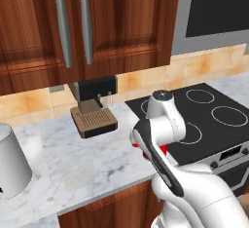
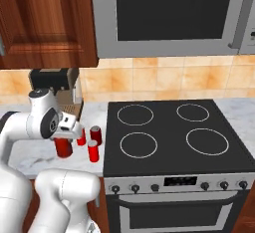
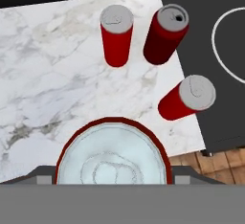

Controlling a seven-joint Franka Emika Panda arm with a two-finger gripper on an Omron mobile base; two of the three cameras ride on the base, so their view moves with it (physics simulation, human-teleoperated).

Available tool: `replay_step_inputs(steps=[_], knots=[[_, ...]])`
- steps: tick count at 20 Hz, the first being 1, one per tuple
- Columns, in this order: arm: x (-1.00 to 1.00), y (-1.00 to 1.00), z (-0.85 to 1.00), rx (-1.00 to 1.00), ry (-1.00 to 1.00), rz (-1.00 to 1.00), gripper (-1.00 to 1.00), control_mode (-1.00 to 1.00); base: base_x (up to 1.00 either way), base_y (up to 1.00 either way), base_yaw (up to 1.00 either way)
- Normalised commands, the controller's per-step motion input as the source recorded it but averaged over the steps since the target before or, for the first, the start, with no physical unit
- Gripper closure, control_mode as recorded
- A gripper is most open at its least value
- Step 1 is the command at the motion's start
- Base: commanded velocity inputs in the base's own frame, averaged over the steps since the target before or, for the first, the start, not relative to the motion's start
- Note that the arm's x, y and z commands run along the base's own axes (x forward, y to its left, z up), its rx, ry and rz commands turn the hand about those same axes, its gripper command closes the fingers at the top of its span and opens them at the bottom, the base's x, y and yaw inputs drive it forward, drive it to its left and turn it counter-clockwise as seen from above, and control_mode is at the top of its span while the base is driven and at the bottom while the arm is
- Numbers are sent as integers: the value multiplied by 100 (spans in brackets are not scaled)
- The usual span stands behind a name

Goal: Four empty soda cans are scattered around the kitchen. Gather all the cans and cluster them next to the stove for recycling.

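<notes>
Red soda cans, plain with no readable lettering: we see three standing on the marble counter beside the stove, at twelve, one and three o'clock in the hand view. Our gripper holds a fourth can between its fingers, upright by the cluster.

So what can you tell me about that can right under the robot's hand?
The can under the hand is a small red cylinder with a silvery top, metal by its look. In the hand view it is seen end-on, so it stands upright, close below the camera, over the white marble counter. In the right base view it sits at the gripper, left of the stove, beside three matching cans. Whether the fingers press on it is unclear.
</notes>
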Motion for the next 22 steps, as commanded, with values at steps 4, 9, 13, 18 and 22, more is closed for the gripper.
replay_step_inputs(steps=[4,9,13,18,22], knots=[[6,0,-64,0,-5,0,100,-100,0,0,0],[32,0,-32,0,-2,1,100,-100,0,0,0],[45,0,-1,0,0,0,100,-100,0,0,0],[37,0,1,0,1,0,100,-100,0,0,0],[4,0,-2,0,4,0,100,-100,0,0,0]])
